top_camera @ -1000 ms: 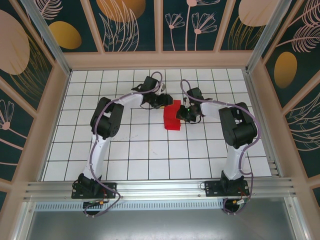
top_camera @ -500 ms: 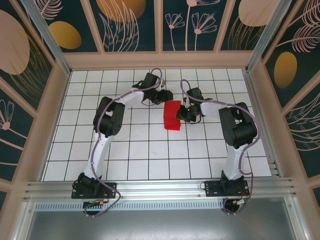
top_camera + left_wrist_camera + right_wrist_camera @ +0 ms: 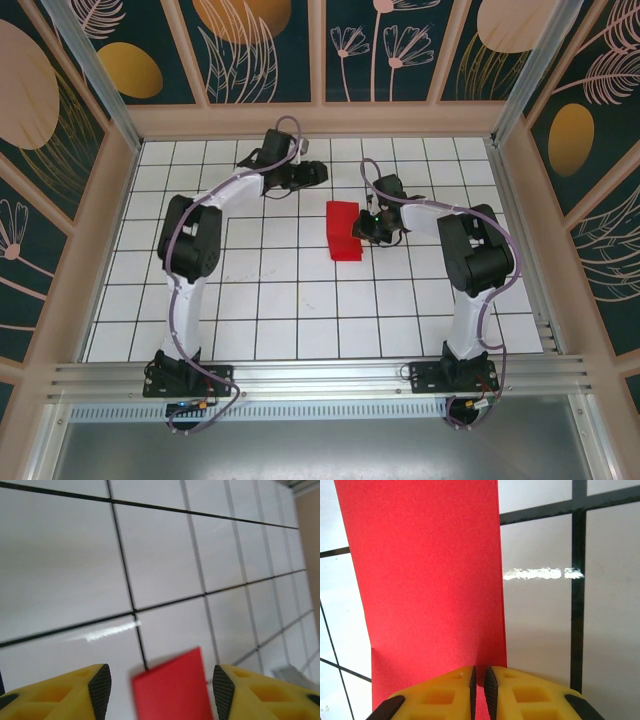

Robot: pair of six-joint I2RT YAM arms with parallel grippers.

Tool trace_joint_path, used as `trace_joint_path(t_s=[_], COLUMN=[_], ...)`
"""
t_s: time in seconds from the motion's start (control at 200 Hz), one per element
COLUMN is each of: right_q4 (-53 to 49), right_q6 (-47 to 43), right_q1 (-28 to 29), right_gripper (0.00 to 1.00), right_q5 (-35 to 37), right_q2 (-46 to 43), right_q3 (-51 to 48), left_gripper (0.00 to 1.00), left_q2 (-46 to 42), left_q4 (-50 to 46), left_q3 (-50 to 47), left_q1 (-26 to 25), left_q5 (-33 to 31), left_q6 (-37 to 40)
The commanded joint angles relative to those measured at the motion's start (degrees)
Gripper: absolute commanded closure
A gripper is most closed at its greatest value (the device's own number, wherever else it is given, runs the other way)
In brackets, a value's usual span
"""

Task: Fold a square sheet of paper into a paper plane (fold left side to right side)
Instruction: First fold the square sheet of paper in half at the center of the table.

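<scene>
The square sheet of paper (image 3: pixel 344 230) lies on the white grid table as a bright red rectangle, folded over on itself, one tile wide and two long. My right gripper (image 3: pixel 373 228) sits at its right long edge, shut on the paper. In the right wrist view the paper (image 3: pixel 425 580) runs up from the closed gripper (image 3: pixel 481 692), with a lower layer showing at the left. My left gripper (image 3: pixel 318 172) is open, about a tile up and left of the paper, apart from it. The left wrist view has the paper's corner (image 3: pixel 172 687) below, between the spread fingers (image 3: pixel 100 685).
A wooden frame wall (image 3: pixel 320 120) bounds the table at the back, and side walls (image 3: pixel 520 230) close it left and right. The left arm's elbow (image 3: pixel 192 235) stands over the left half, the right arm's elbow (image 3: pixel 478 250) over the right half.
My left gripper has drawn back from the paper's top left corner, up and to the left, and its arm has swung left. The paper is still bent. My right gripper has not moved.
</scene>
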Motion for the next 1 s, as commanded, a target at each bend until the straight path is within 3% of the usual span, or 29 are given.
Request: trace_joint_path(t_s=[0.0,0.205,0.696,0.996], right_q4=[-5.52,-5.39,-4.90,0.26], right_q6=[-1.00,-0.82,-0.56,0.27], right_q1=[0.92,1.09,1.54,0.28], right_gripper=[0.80,0.80,0.80,0.78], right_q5=[5.59,5.58,4.94,-1.06], right_q2=[4.99,5.31,5.43,-0.83], right_q3=[-1.77,-1.70,-1.33,-0.89], left_gripper=[0.43,0.43,0.44,0.45], left_q2=[-3.32,-0.07,6.97,8.38], left_q4=[5.65,7.02,5.53,2.53], left_q3=[-6.27,-7.82,-7.66,-7.84], left_q1=[-2.33,-6.01,-6.47,-7.01], left_q5=[4.83,5.43,3.01,1.30], left_q6=[-0.61,-2.32,-2.73,-1.22])
